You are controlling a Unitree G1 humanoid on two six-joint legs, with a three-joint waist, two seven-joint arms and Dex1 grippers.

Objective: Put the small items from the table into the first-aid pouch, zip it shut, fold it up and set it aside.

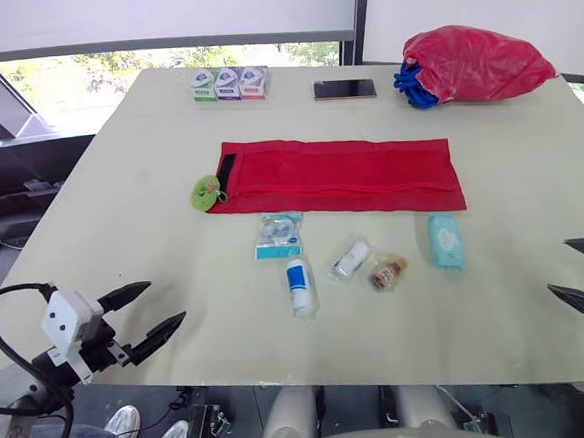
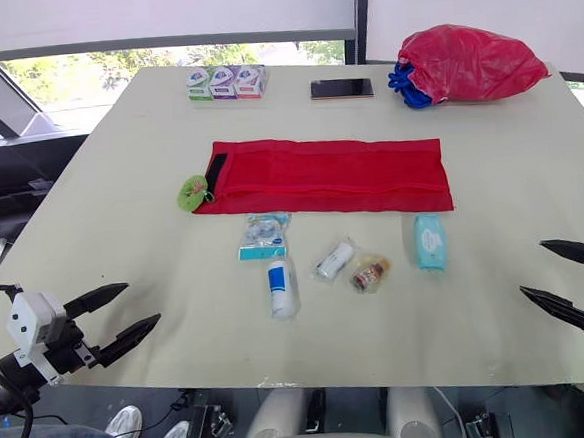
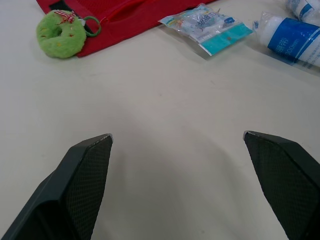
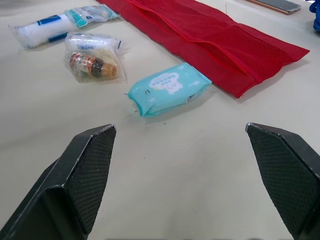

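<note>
Big pale table (image 1: 122,221) by a window. The red pouch (image 1: 339,176) lies flat in the middle, with the bottle (image 1: 299,286) and wipes pack (image 1: 445,240) near it. The left gripper (image 1: 165,300) and right gripper (image 2: 532,267) are wide open and empty. The shiny wrappers look slippery, so a thing could slide away when pinched.

We see the right pincer (image 1: 558,266) cut off by the picture's edge in the left eye view, with its arm out of frame. The red bag (image 1: 474,63) hides whatever it holds and covers part of the blue bundle (image 1: 410,85) beside it. We cannot read the print on the three small boxes (image 1: 228,84) or on the flat packet (image 1: 278,235). In the left wrist view, the edge cuts off the pouch (image 3: 125,15) and the white bottle (image 3: 295,42).
</note>
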